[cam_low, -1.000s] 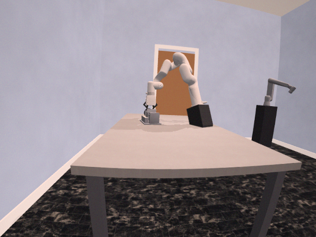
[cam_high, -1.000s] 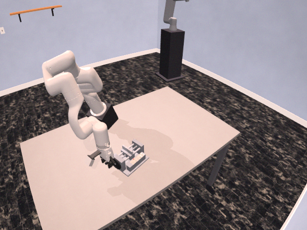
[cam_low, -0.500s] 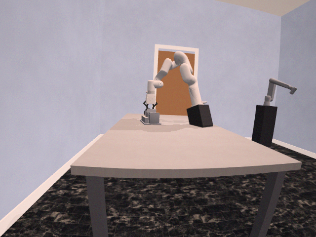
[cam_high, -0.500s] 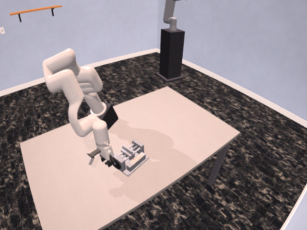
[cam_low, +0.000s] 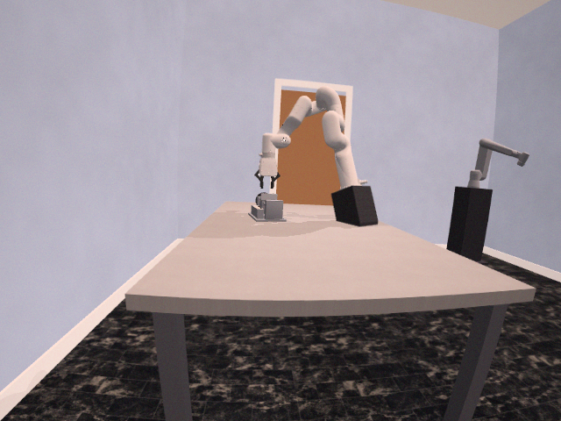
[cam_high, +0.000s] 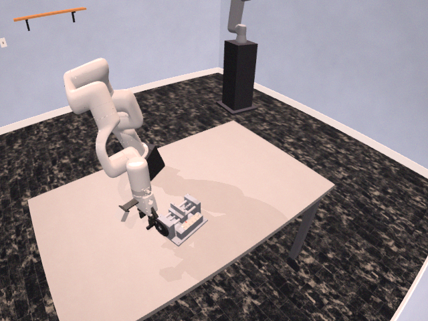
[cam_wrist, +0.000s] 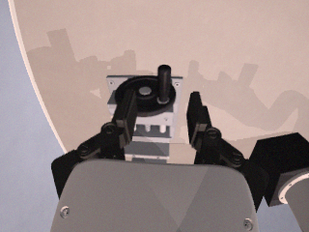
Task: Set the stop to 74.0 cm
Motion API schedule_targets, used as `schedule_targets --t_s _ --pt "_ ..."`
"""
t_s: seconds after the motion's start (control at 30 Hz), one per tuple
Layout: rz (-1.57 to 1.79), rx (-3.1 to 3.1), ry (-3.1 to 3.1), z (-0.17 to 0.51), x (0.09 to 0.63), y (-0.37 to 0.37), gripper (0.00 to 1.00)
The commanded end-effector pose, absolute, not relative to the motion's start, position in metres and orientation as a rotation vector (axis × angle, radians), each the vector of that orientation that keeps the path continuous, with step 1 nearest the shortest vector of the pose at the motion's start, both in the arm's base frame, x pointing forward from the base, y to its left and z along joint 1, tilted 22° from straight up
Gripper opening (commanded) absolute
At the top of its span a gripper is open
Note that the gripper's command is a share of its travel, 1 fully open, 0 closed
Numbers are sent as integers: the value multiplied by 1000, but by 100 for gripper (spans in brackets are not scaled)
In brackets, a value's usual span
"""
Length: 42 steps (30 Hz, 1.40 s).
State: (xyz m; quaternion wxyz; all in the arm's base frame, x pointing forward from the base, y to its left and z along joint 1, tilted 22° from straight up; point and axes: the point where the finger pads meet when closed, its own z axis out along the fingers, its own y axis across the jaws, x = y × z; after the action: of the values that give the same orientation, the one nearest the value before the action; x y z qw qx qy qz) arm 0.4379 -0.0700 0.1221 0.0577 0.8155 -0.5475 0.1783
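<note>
One handwheel (cam_high: 161,226) (cam_low: 259,199) (cam_wrist: 144,108), black and fitted with an upright crank handle (cam_high: 150,226) (cam_wrist: 164,83), is mounted at the end of a grey slide fixture (cam_high: 168,230) (cam_low: 273,209) (cam_wrist: 150,117) on the table (cam_high: 241,166) (cam_low: 316,262) (cam_wrist: 203,39). The gripper (cam_high: 148,219) (cam_low: 267,184) (cam_wrist: 162,101) points downward above the fixture, its two black fingers spread apart with nothing between them; the handwheel is free of its grasp. On the fixture, the stop (cam_high: 178,211), a grey crosspiece, sits on parallel rods between the end blocks, beside a pale scale (cam_high: 192,222) with a small red mark. The scale reading is too small to tell.
</note>
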Motion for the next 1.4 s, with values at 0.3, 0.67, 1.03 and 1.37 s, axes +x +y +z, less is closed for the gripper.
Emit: schedule_targets --t_s 0.3,0.67,1.03,1.37 --pt "541 2475 -1660 158 430 -59 57" --pt "541 2475 -1660 160 430 -59 57" --pt "540 2475 -1660 160 434 -54 57" --pt "540 2475 -1660 156 472 -12 57"
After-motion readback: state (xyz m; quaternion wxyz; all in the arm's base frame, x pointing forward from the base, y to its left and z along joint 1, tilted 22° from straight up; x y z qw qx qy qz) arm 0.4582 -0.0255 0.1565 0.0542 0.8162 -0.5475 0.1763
